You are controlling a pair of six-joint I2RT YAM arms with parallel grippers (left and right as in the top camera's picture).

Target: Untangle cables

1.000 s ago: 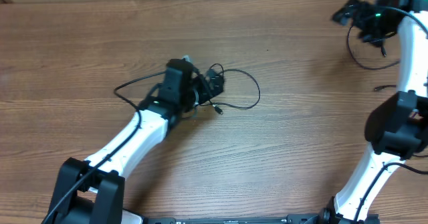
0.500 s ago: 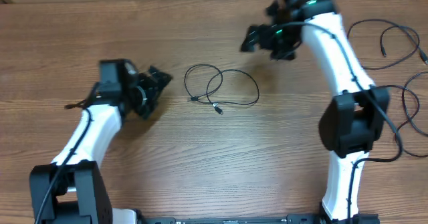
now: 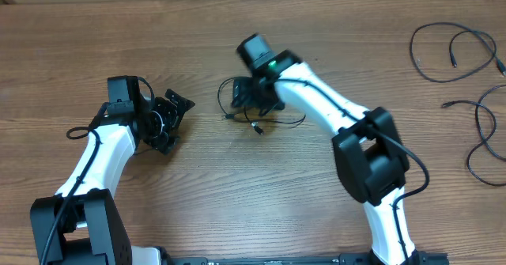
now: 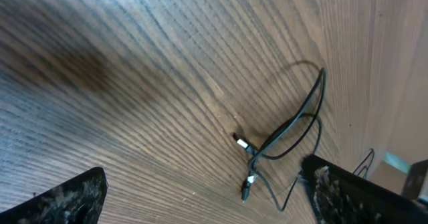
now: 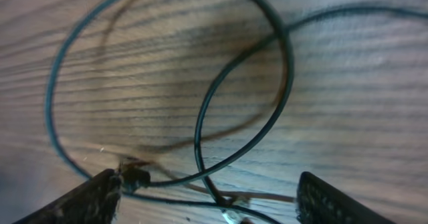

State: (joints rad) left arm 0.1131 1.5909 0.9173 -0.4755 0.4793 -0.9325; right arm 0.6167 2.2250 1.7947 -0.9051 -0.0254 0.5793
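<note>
Wood table (image 3: 237,217) carries the tangle (image 3: 254,126) of thin black loops at its middle. Left gripper (image 3: 175,115), released and empty, sits well left of the tangle. Right gripper (image 3: 251,100) hangs just over the tangle, fingers spread, grasping nothing. Better to pinch one strand only, away from the crossing, then pull slowly right of the tangle, where room looks free; other cables (image 3: 451,51) lie far right of it, near the edge.
</note>
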